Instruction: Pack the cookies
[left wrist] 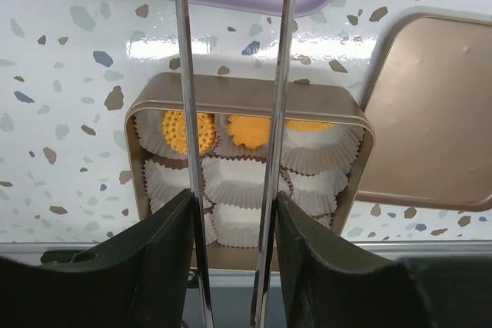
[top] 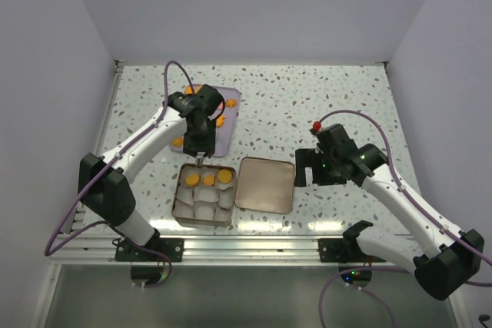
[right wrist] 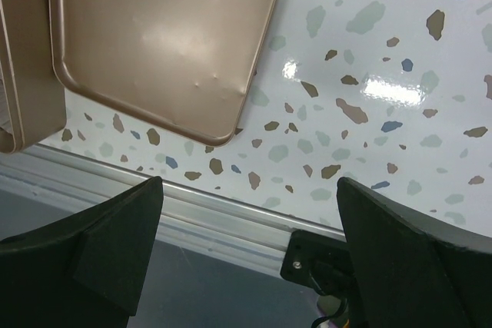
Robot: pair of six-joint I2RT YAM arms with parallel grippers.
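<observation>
Cookies (left wrist: 188, 131): 3 sit in cups (left wrist: 243, 182) in 1 tin (left wrist: 246, 87); left claw (top: 200, 156) grip, I cannot tell; right claw (right wrist: 250, 228) wide.

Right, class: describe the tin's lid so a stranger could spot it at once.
Find the speckled table, then the open bronze tin near its front edge. The lid lies flat just right of it: same colour, but shallow and empty, with no paper cups.

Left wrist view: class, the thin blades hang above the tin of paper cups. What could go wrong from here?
The long fingers of the left gripper could snag or crumple a light paper cup. A cookie let go here might land on a filled cup, such as the one with the orange cookie, rather than an empty one.
</observation>
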